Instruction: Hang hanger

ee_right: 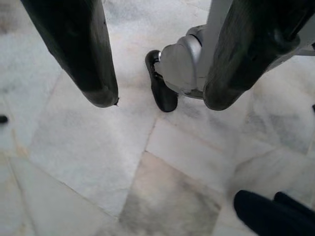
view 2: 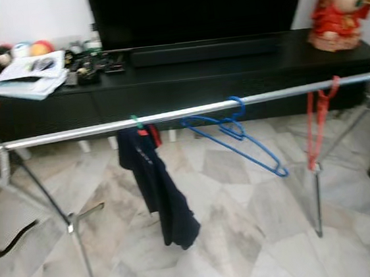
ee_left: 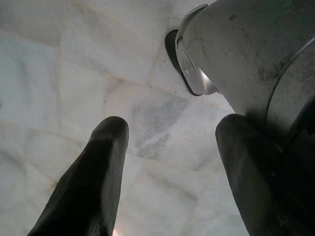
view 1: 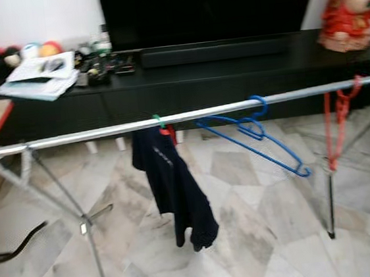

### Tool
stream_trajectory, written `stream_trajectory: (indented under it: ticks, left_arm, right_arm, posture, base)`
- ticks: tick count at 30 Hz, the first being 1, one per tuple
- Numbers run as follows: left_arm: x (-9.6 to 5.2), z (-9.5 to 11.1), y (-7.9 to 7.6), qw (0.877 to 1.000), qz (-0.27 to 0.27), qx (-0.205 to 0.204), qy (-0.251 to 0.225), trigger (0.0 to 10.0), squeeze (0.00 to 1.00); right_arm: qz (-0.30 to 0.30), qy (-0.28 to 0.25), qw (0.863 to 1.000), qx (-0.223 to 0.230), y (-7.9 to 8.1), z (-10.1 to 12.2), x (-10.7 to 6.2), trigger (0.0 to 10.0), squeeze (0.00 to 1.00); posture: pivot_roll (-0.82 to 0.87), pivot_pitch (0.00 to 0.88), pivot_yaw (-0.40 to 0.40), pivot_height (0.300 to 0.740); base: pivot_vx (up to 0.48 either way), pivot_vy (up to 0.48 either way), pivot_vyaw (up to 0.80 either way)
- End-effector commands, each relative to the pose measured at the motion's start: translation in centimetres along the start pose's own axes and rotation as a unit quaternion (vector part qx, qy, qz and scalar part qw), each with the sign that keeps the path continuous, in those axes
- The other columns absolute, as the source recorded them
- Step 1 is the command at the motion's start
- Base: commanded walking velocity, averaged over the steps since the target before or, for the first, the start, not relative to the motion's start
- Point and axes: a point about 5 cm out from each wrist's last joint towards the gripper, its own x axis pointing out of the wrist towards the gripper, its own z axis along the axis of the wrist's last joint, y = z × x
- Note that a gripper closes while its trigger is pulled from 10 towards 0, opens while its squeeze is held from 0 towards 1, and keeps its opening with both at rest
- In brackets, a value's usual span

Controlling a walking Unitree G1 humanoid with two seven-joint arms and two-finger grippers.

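A silver rail (view 1: 105, 131) of a drying rack runs across the room in front of me. A blue hanger (view 1: 257, 134) hangs from it by its hook, right of the middle, slanting down to the right. Further right a thin red hanger (view 1: 337, 122) dangles from the rail. A dark garment (view 1: 173, 186) hangs left of the middle. My left gripper (ee_left: 172, 132) points down at the marble floor, open and holding nothing. My right gripper (ee_right: 160, 98) also hangs open over the floor, above my own foot (ee_right: 162, 91).
A long black TV console (view 1: 231, 74) with a television stands behind the rack. Papers (view 1: 39, 77) and small clutter lie on its left end, and a red figurine (view 1: 350, 8) stands at its right. The rack's legs (view 1: 90, 241) splay over the marble floor. A black metal furniture leg shows at left.
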Motion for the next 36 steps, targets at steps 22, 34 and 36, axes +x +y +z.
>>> stream_trajectory:
  ticks: [22, 34, 36]
  left_arm:
    - [-0.14, -0.86, 0.03, 1.000, -0.001, 0.000, 0.014, 10.0, 0.00]
    - [-0.13, -0.77, 0.07, 1.000, -0.002, 0.001, 0.012, 10.0, 0.00]
    - [-0.14, -0.76, 0.05, 1.000, -0.003, -0.007, 0.010, 10.0, 0.00]
  right_arm:
    - [0.000, 0.019, 1.000, -0.009, -0.13, -0.80, -0.19, 10.0, 0.00]
    - [0.002, 0.019, 1.000, -0.011, -0.11, -0.74, -0.17, 10.0, 0.00]
    - [0.002, 0.019, 1.000, -0.010, -0.09, -0.72, -0.15, 10.0, 0.00]
  posture:
    - [-0.06, 0.069, 0.016, 0.740]
    - [-0.06, 0.085, 0.014, 0.740]
    - [-0.06, 0.088, 0.015, 0.740]
  base:
    - [0.000, -0.113, -0.77]
    - [0.000, 0.000, -0.76]
    - [0.000, 0.000, -0.76]
